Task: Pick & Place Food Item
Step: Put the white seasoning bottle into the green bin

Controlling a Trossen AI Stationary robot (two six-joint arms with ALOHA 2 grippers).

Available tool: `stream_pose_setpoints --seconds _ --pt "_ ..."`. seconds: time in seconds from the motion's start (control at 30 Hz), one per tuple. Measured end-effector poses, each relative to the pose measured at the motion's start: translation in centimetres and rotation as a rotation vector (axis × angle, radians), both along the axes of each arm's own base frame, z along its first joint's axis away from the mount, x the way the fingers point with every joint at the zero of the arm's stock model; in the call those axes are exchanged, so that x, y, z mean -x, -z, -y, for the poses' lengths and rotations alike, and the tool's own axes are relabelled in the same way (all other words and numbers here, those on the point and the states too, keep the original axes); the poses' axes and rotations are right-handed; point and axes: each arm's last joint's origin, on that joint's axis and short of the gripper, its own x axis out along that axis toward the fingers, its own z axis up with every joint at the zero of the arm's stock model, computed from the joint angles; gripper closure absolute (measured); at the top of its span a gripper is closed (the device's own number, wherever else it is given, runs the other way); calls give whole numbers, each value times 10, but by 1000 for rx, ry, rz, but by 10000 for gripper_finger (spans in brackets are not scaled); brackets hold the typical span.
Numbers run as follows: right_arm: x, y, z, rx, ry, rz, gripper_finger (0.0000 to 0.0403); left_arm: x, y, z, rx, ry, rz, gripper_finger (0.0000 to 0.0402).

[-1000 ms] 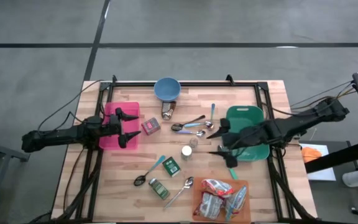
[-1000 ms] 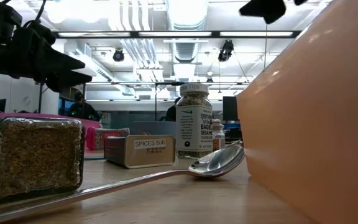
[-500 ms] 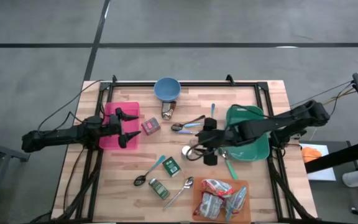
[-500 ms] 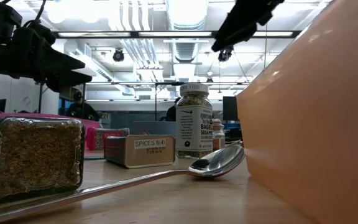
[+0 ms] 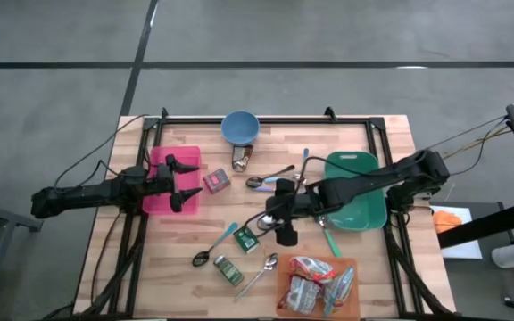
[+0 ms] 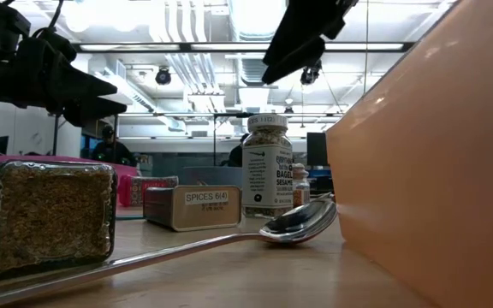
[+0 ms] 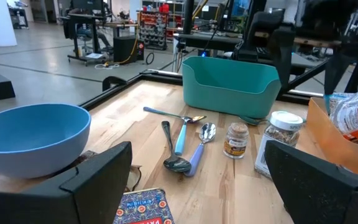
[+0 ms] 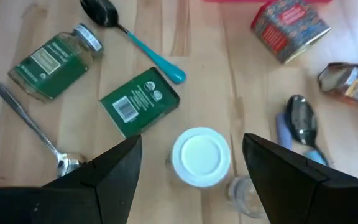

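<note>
My right gripper (image 5: 273,218) hangs open above the middle of the table and slants down over a white-lidded seasoning jar (image 8: 201,155); the jar stands upright and shows between the two fingers in the right wrist view. A green tin (image 8: 140,101) lies flat beside it, and a green jar (image 8: 58,59) lies on its side farther off. Food packets (image 5: 315,283) rest in an orange tray (image 5: 284,301) at the near edge. My left gripper (image 5: 186,183) waits open and level over the pink tray (image 5: 161,162) at the left.
A blue bowl (image 5: 239,127) and a brown foil packet lying flat (image 5: 242,158) sit at the far edge. A red tin (image 5: 217,180), several spoons (image 5: 270,178) and a small clear jar (image 8: 244,190) lie around the middle. The green bin (image 5: 360,169) stands under my right arm.
My right gripper has swung from over the green bin toward the table's left and a little down, tipping its fingers more steeply downward, and now hangs over the white-lidded jar. Its fingers have stayed apart. Nothing on the table has moved.
</note>
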Motion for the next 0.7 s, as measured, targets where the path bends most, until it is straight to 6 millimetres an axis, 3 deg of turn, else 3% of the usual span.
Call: stream_pose_setpoints --seconds 0.27,0.7 --pt "-9 24 -2 -43 42 -69 126 0 0 0 0 0 0 30" --pt "-12 34 8 -56 63 -97 126 0 0 0 0 0 0 30"
